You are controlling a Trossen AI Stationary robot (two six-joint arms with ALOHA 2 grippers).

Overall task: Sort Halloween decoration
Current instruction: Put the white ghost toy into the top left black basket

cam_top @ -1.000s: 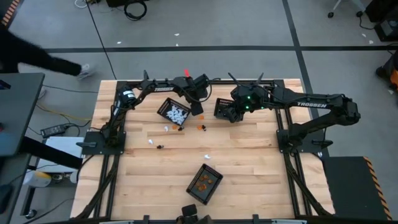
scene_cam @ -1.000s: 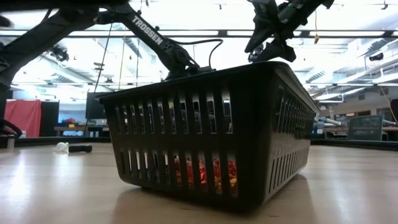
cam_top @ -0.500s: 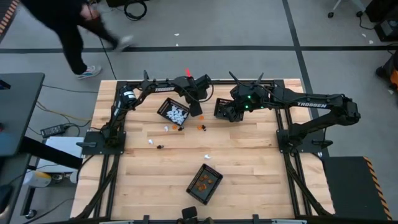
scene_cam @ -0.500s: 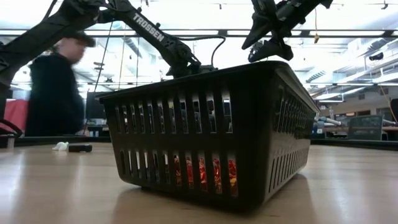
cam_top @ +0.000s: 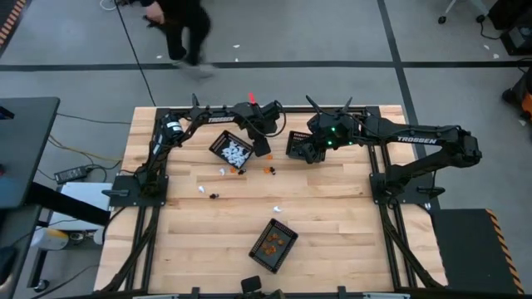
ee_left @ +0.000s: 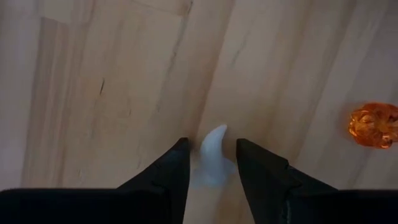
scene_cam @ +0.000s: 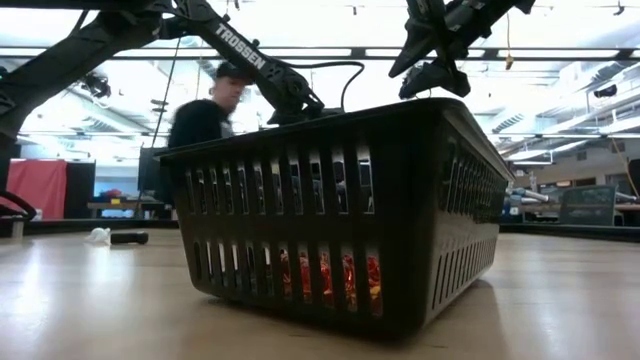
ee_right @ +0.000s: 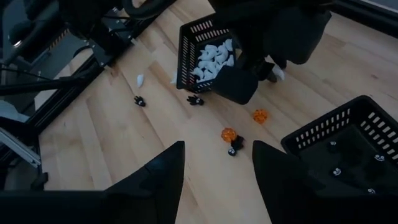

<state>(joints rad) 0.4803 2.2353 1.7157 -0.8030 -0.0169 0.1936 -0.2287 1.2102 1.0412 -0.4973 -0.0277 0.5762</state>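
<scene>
**Currently on the table: three baskets, scattered trinkets, two arms**

Item 1. Left gripper (ee_left: 211, 165), near the far edge of the wooden table (cam_top: 332, 224), just beside the basket of white pieces. Its two dark fingers (ee_left: 171, 171) stand a little apart with a white trinket (ee_left: 213, 149) between them, low over the wood; whether the pads actually press on it cannot be told. An orange pumpkin trinket (ee_left: 373, 124) lies on the wood nearby.

Item 2. Right gripper (ee_right: 214, 165), raised above the table beside the basket with black pieces. Fingers apart, nothing between them.

Item 3. Basket of white pieces (cam_top: 233, 150), black mesh, far left-centre of the table, holding a heap of white trinkets (ee_right: 211, 59).

Item 4. Basket with black pieces (ee_right: 348, 143), black mesh, far centre, under the right arm; several small black trinkets (ee_right: 336, 171) lie on its floor.

Item 5. Basket with orange pieces (cam_top: 273, 243), black mesh, near the front edge; orange trinkets (scene_cam: 330, 275) show through its slots in the low view.

Item 6. Loose pieces on the wood between the two far baskets: two orange trinkets (ee_right: 229, 134), one touching a black one (ee_right: 235, 144); further black pieces (ee_right: 194, 100) and a white one (ee_right: 140, 79) lie beside the white-piece basket.

Item 7. A person (cam_top: 179, 25) in dark clothing on the floor beyond the table.
</scene>
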